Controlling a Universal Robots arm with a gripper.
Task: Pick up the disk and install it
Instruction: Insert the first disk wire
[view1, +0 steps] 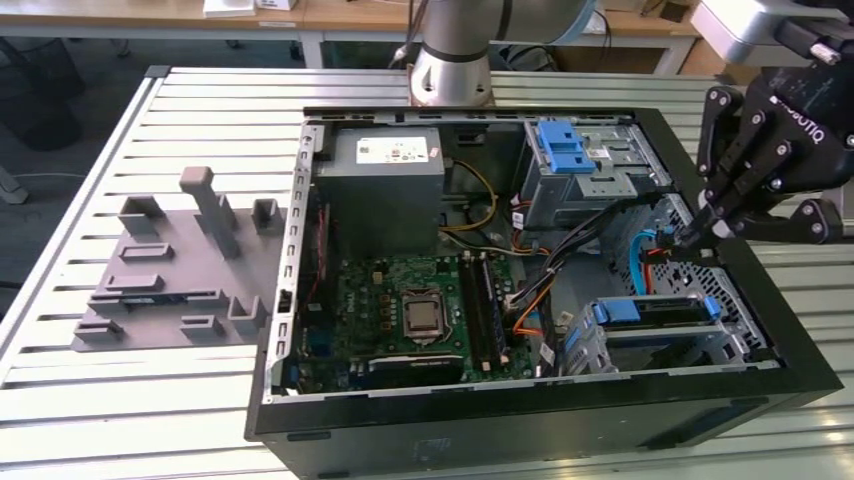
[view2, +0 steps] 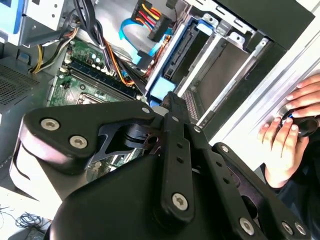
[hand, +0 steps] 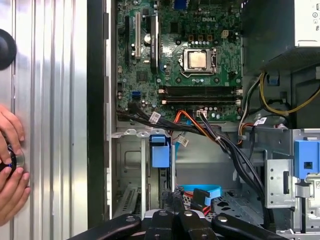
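Note:
The disk (view1: 647, 311) sits edge-up in the lower drive cage of the open computer case (view1: 534, 420), with its blue rails showing at both ends. In both wrist views its blue end tab (hand: 160, 150) (view2: 162, 88) faces the motherboard side. My black gripper (view1: 690, 240) hangs over the case's edge at the exterior view's right, a little above and behind the cage. Its fingers are shut together with nothing between them, and their tips (hand: 173, 194) (view2: 169, 99) stand apart from the disk.
Inside the case are a grey power supply (view1: 387, 180), the motherboard (view1: 414, 300), an upper cage with a blue bracket (view1: 571, 148) and loose cables (view1: 534, 290). A grey fixture (view1: 174, 270) lies on the slatted table. A person's hand (hand: 11, 165) rests on a round knob beside the case.

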